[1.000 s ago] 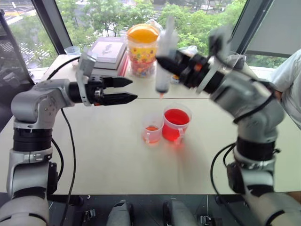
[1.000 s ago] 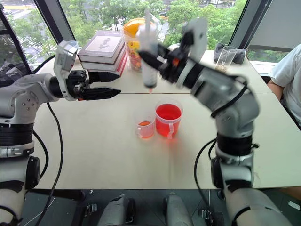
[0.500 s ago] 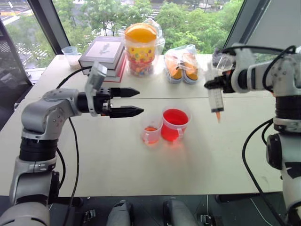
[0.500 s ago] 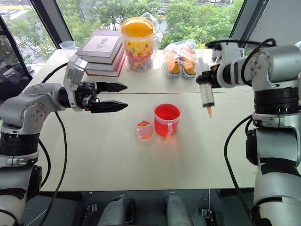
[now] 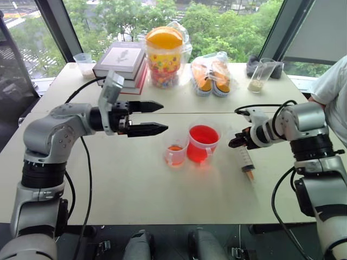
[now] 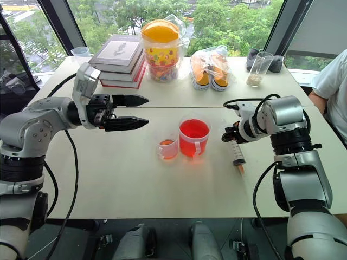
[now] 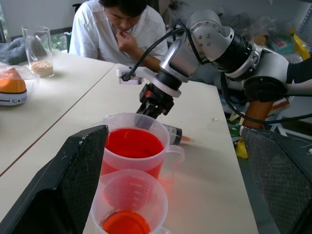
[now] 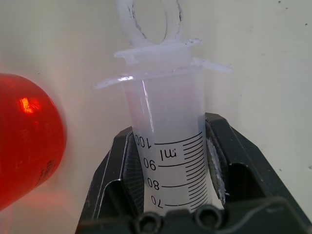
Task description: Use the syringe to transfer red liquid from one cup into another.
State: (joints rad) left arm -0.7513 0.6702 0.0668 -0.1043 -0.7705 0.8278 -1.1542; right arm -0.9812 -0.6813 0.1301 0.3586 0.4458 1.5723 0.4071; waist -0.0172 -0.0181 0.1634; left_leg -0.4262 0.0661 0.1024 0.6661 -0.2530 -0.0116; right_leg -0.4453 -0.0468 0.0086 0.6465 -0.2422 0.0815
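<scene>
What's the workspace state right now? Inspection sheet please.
Surface: pale table, no spills seen.
Job's things: syringe low over the table right of the cups, tip toward the robot; wide cup of red liquid; small cup beside it, thin orange layer.
Clutter: stacked books, yellow-lidded jar, bagged orange items, glass with grains, small cup at far corner.
Grippers: left gripper open, level, empty; right gripper shut on syringe.
Cables: black leads along both arms.
Surroundings: windows, trees; seated person.
</scene>
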